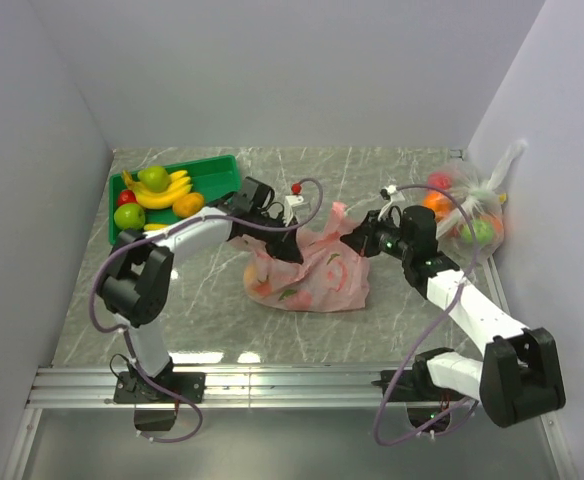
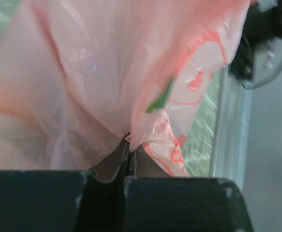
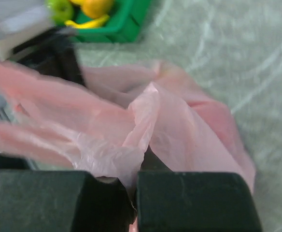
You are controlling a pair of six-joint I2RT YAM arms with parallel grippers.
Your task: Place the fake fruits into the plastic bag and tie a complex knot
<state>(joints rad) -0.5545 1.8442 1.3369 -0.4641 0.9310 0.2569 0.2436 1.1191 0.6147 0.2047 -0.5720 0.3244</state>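
Note:
The pink plastic bag (image 1: 312, 268) lies on the table's middle, with fruit shapes showing through its film. My left gripper (image 1: 284, 242) is shut on the bag's left top edge; the left wrist view shows pink film (image 2: 107, 72) pinched between the closed jaws (image 2: 128, 145). My right gripper (image 1: 356, 240) is shut on the bag's right top edge; the right wrist view shows bunched film (image 3: 146, 121) running into its closed jaws. Loose fake fruits, a green apple (image 1: 154, 178), bananas (image 1: 164, 194), an orange (image 1: 188, 204) and another green apple (image 1: 129, 215), lie in the green tray (image 1: 217, 170). No knot shows.
A clear bag with fruits (image 1: 472, 215) leans against the right wall. The green tray sits at the back left, also in the right wrist view (image 3: 121, 24). Walls close in on left, back and right. An aluminium rail (image 1: 272, 385) runs along the near edge.

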